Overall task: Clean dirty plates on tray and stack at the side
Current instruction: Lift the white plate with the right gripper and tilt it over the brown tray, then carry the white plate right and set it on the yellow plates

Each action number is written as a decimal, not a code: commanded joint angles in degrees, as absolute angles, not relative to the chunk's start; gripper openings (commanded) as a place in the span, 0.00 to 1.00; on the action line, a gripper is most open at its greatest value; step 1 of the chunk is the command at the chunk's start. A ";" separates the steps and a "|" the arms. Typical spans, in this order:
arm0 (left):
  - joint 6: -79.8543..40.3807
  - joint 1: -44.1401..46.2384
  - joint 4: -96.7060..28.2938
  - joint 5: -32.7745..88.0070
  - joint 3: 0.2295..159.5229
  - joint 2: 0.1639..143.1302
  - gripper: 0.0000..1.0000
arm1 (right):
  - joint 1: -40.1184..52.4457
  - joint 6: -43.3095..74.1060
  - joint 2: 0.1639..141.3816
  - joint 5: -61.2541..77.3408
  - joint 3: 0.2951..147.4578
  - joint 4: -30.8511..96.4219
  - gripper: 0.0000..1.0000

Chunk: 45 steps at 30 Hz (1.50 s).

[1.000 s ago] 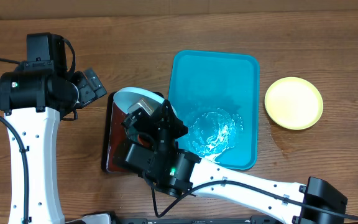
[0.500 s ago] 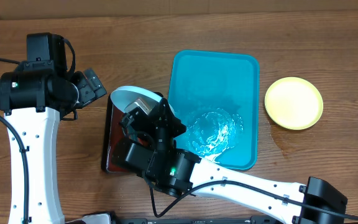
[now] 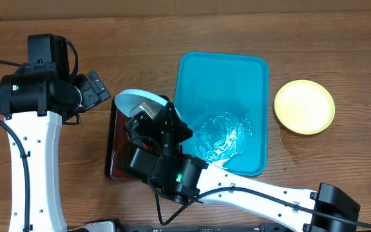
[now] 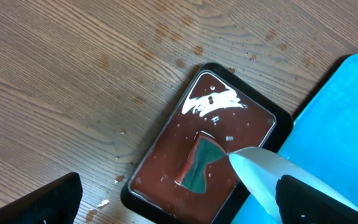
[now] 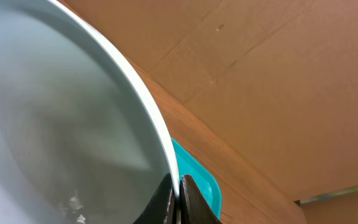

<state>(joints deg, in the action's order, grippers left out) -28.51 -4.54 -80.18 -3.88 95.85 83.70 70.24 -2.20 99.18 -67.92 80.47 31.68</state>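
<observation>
step: rinse/wipe stage, as I judge it; the right arm is holding the pale blue-white plate (image 3: pixel 137 100) tilted on edge over the dark brown tray (image 4: pixel 166 155), beside the blue tray (image 3: pixel 224 77)
plate location: off the blue tray, raised and slanting, lower rim near the brown tray; whether it is touching that tray cannot be told
plate face: in the right wrist view no red smear is showing, only a few pale specks and wet sheen low down
right pincer (image 5: pixel 178 190): clenched, its two fingers nipping the plate's rim, nothing else in the grip
left pincer (image 3: pixel 98 90): released wide, grasping nothing, hanging above the counter (image 3: pixel 301 38) just left of the brown tray
sponge (image 4: pixel 201 165): lying in the brown tray in brownish liquid, white glare above it, nobody touching it
blue tray contents: no plates on it, only a wet patch shining near its lower half
stack so far: one yellow plate (image 3: pixel 304 106) sitting on the counter right of the blue tray, well apart from the held plate
third plate: not showing in any view
next move: probably carrying the plate across the blue tray to the yellow one; calling for a firm rim pinch, levelling the plate, lowering it centred
risk: a wet rim slipping out of a thin edge pinch
</observation>
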 commanded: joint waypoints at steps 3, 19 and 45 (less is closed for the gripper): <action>-28.49 -4.58 -80.12 -4.86 96.49 83.64 1.00 | 70.48 -1.98 98.48 -68.71 81.78 31.18 0.04; -28.49 -4.58 -80.12 -4.86 96.49 83.64 1.00 | 44.07 21.47 96.09 -10.57 87.83 45.63 0.04; -28.49 -4.58 -80.12 -4.86 96.49 83.64 1.00 | -29.06 24.03 105.03 14.44 75.33 60.38 0.04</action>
<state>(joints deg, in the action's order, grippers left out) -28.51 -4.54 -80.18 -4.10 95.85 83.70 -28.82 23.86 106.48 10.15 76.44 60.49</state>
